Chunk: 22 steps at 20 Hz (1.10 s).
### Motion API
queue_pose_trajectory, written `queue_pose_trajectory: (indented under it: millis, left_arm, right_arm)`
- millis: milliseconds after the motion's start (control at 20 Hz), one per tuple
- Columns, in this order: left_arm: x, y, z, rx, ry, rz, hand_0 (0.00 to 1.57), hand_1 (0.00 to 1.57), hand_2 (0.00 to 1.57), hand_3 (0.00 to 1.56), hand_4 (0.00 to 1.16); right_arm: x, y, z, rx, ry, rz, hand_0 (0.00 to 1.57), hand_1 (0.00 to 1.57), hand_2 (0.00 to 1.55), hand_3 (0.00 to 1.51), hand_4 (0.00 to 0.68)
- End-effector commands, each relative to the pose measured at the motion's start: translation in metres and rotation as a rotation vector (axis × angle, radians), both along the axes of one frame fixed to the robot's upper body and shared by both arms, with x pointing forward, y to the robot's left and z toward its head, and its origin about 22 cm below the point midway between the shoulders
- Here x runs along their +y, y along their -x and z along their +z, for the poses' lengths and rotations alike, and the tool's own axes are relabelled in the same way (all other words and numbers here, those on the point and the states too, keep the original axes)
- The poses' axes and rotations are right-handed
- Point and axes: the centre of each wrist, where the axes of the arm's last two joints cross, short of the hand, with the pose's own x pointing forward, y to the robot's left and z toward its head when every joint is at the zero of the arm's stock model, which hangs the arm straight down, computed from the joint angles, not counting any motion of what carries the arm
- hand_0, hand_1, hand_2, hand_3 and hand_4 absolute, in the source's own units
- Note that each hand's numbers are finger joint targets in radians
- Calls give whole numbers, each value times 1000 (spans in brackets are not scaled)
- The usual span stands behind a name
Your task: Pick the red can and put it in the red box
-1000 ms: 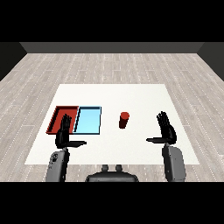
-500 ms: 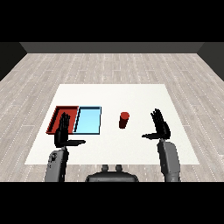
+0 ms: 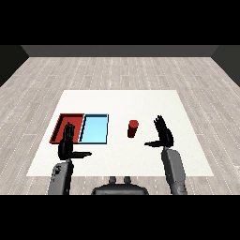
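Standing upright, red can (image 3: 133, 128) beside right hand (image 3: 163, 134).

Left hand (image 3: 66, 144) and right hand (image 3: 163, 134) raised, fingers straight, thumbs out.

You have 1 red can (image 3: 133, 129), 1 red tray (image 3: 61, 127), 1 light blue tray (image 3: 94, 129), 1 white table (image 3: 140, 103) and 2 hands: left hand (image 3: 66, 146), right hand (image 3: 163, 134).

Two trays lie side by side at the left of the table (image 3: 140, 101), the outer tray (image 3: 60, 127) touching the inner tray (image 3: 94, 129). A can (image 3: 133, 129) stands upright right of them, well apart. Nearer the front edge, the left hand (image 3: 67, 144) overlaps the outer tray's near corner; the right hand (image 3: 163, 134) is just right of the can.
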Motion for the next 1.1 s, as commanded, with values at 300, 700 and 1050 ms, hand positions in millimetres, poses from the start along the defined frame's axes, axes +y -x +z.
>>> queue_pose_trajectory:
  millis: [300,700,1050]
  left_arm:
    - [9,4,4,-3,14,-6,0,0,0,0,0]
    - [-7,5,9,11,35,3,0,0,0,0,0]
    - [-12,-3,12,-7,21,9,0,0,0,0,0]
  right_arm:
    - [15,-29,-30,41,-18,24,0,0,0,0,0]
    - [55,-30,-44,44,-19,30,0,0,0,0,0]
    - [60,-46,-55,56,-29,13,0,0,0,0,0]
